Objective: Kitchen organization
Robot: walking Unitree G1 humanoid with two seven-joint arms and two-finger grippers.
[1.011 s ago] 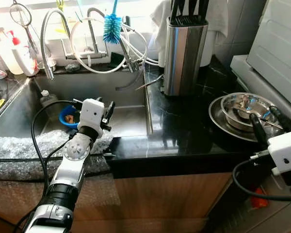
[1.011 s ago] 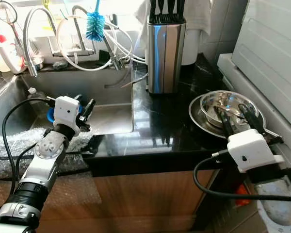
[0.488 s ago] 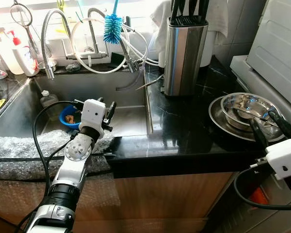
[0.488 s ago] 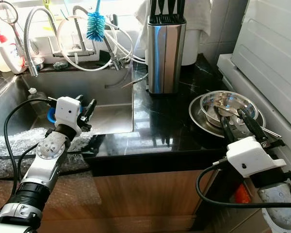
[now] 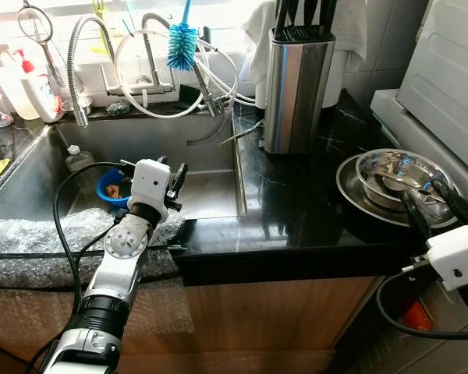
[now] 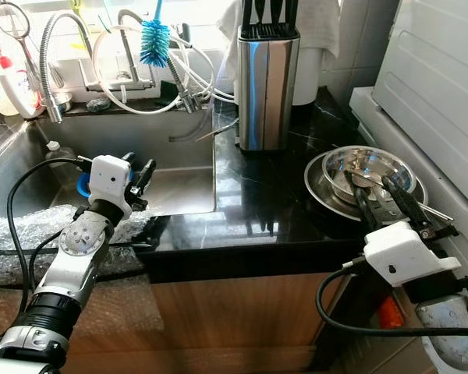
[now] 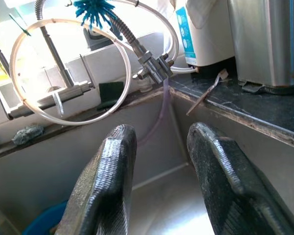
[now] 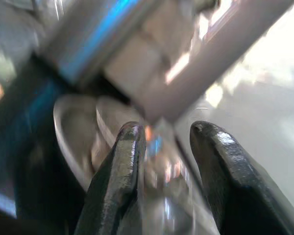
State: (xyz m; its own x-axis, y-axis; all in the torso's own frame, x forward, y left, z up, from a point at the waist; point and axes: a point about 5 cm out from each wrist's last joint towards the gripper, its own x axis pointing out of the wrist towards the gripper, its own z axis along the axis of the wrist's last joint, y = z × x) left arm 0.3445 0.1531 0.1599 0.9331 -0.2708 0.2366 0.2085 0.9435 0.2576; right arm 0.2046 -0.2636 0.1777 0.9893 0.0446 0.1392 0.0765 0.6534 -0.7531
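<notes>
Stacked steel bowls rest on a steel plate at the right of the black counter. My right gripper hovers open over the near rim of that stack, holding nothing; its wrist view is blurred, with the bowls beyond the fingers. My left gripper is open above the front edge of the steel sink, pointing at the back wall. A blue bowl lies in the sink just to its left. In the left wrist view the fingers frame the sink wall.
A steel knife block stands at the back of the counter. Faucets, hoses and a blue bottle brush crowd the sink's back ledge, with soap bottles at left. Bubble wrap covers the sink's front edge. A white appliance rises at right.
My right gripper has shifted slightly down, still over the bowls' near rim, and is moving now. The left arm has barely moved.
</notes>
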